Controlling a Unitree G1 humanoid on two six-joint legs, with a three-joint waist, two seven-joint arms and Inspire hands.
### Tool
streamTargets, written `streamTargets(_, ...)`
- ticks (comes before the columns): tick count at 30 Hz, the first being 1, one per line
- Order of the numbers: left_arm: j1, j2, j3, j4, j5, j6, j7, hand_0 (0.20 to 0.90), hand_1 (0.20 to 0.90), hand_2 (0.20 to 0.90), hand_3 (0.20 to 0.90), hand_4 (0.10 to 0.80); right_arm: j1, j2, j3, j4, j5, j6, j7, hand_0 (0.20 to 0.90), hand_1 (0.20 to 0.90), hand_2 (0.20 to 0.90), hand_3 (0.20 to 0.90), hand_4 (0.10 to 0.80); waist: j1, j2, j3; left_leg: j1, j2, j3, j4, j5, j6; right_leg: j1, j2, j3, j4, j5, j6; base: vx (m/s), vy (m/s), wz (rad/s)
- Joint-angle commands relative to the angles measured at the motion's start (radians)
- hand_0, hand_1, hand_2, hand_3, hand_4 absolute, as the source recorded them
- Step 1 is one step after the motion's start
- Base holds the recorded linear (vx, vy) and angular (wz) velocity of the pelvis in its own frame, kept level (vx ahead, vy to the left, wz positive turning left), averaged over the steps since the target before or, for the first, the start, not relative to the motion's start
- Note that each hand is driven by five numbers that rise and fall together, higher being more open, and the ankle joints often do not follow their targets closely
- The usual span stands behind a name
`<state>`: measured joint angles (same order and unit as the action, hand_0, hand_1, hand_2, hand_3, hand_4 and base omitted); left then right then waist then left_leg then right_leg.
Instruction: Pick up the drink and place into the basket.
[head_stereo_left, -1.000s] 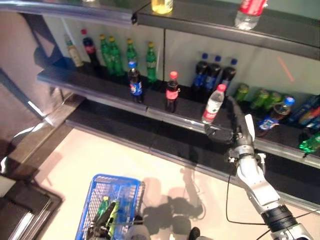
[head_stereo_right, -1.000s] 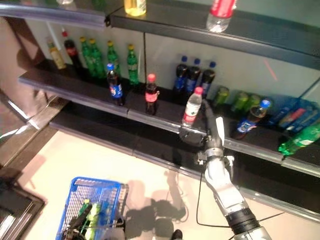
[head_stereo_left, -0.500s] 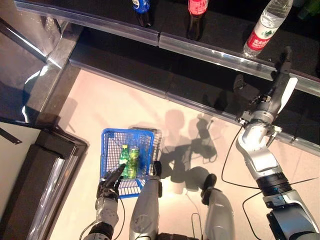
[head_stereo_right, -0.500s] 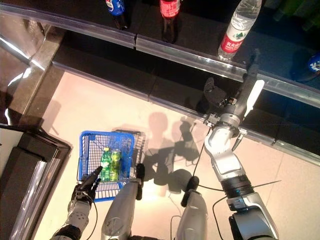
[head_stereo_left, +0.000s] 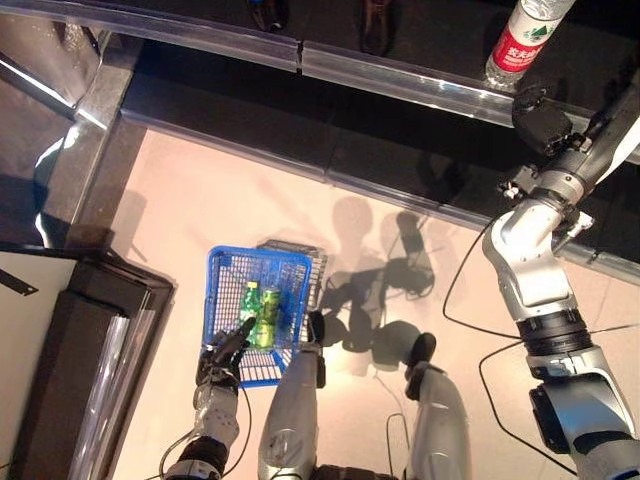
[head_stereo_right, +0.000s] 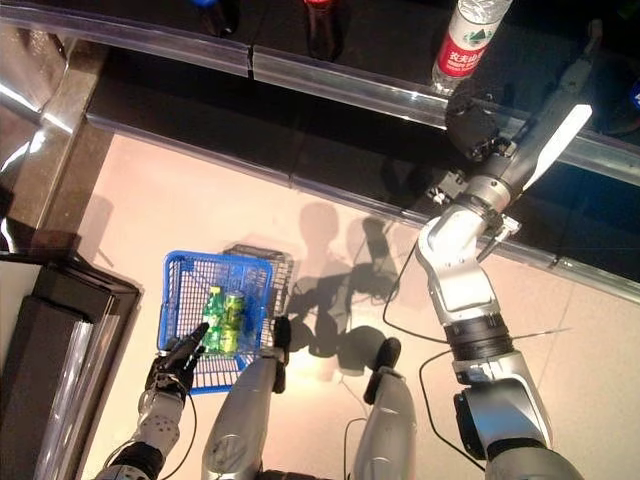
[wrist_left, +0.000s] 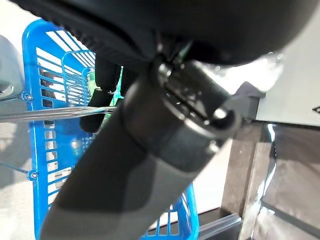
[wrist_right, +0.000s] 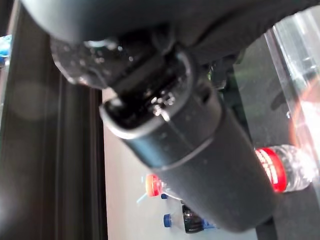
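Right hand (head_stereo_right: 500, 150) near the far shelf (head_stereo_right: 350, 90), fingers wide open, just short of the water bottle (head_stereo_right: 462, 45) standing there; wrap its label band squarely before lifting toward the blue basket (head_stereo_right: 190, 275), whose handle the left hand (head_stereo_right: 178, 362) clasps.

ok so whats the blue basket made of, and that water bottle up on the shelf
The blue basket looks like moulded plastic: uniform glossy blue, thin ribs forming an open lattice; its handle looks like thin metal wire. The water bottle looks like clear thin plastic, see-through with a red wrap label.
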<state>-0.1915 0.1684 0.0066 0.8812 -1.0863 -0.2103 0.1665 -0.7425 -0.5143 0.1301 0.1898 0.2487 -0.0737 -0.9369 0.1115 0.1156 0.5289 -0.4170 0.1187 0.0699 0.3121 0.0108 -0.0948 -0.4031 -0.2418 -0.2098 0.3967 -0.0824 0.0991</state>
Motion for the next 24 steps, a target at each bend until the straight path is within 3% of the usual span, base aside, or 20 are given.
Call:
streamTargets(1, 0.115, 0.065, -0.062, -0.042, 0.044, -0.026, 0.019, 0.300, 0.300, 0.300, 0.200, 0.100, -0.183, -0.089, -0.014, -0.046, 0.050, -0.052, 0.053, 0.900, 0.900, 0.900, 0.900, 0.800, 0.010, -0.014, -0.009, -0.071, -0.025, -0.083, 0.013, 0.083, -0.004, 0.057, 0.016, 0.018, -0.048, 0.021, -0.046, 0.000, 0.000, 0.00)
streamTargets(15, 0.088, 0.100, -0.096, -0.060, 0.043, -0.017, 0.037, 0.300, 0.300, 0.300, 0.200, 0.100, -0.372, -0.114, 0.044, 0.088, 0.217, -0.050, 0.101, 0.900, 0.900, 0.900, 0.900, 0.800, 0.040, -0.006, -0.009, -0.092, -0.051, -0.084, -0.027, 0.062, 0.018, -0.010, 0.012, 0.012, -0.037, 0.033, -0.037, 0.003, -0.002, 0.00)
streamTargets(24, 0.082, 0.112, -0.112, -0.074, 0.042, -0.017, 0.041, 0.300, 0.300, 0.300, 0.200, 0.100, -0.471, -0.161, 0.060, 0.193, 0.254, -0.059, 0.053, 0.900, 0.900, 0.900, 0.900, 0.800, 0.053, 0.003, -0.009, -0.109, -0.062, -0.086, -0.031, 0.060, 0.026, -0.046, 0.004, 0.009, -0.018, 0.031, -0.032, 0.003, 0.000, 0.01)
